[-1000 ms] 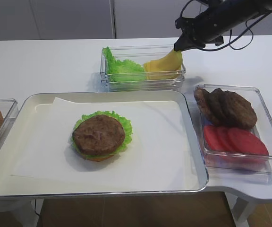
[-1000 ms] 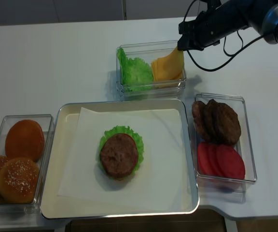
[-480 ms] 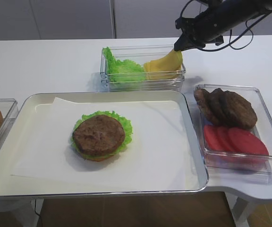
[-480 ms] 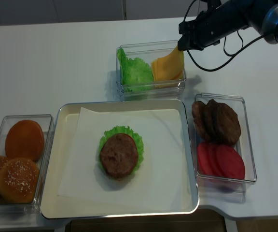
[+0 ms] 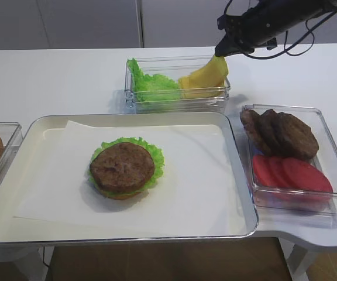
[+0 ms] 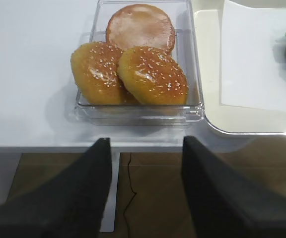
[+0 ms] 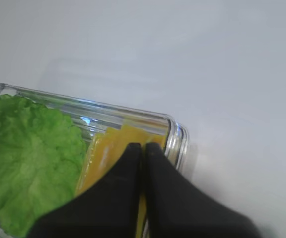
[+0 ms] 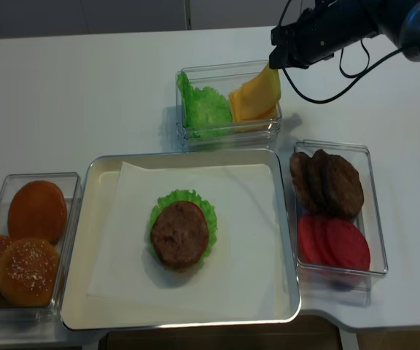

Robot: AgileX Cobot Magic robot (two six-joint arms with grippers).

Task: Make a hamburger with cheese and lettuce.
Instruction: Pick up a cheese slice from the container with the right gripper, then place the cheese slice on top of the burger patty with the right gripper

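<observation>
Yellow cheese (image 8: 257,95), 1 thin slice, pinched by its upper corner in the right gripper (image 8: 273,62), whose 2 black fingers (image 7: 133,163) are pressed together on it in the wrist view; the slice hangs curved from the tips, its lower part still within the clear container (image 8: 228,131) at the back of the white table (image 8: 86,95), above more yellow slices (image 7: 101,158) lying there. Lettuce (image 8: 204,108), ruffled green leaves, fills the left half of the same container, just beside the cheese. Hamburger (image 8: 181,232), 1 open stack of tan bun base, green frilly rim and dark brown patty on top, sits on white paper (image 8: 239,240) near the middle of the metal tray (image 8: 97,240), well apart from the held slice. Clear container at right (image 8: 374,219): overlapping brown patties (image 8: 327,182) toward the back, red tomato slices (image 8: 334,244) toward the front. Clear container at left (image 6: 192,74): 2 seeded buns (image 6: 128,74) in front, 1 plain bun (image 6: 140,27) behind. Left gripper (image 6: 145,193): seen only from its own wrist camera, 2 dark fingers spread apart with nothing between them, positioned off the table's front edge, near the bun container.
</observation>
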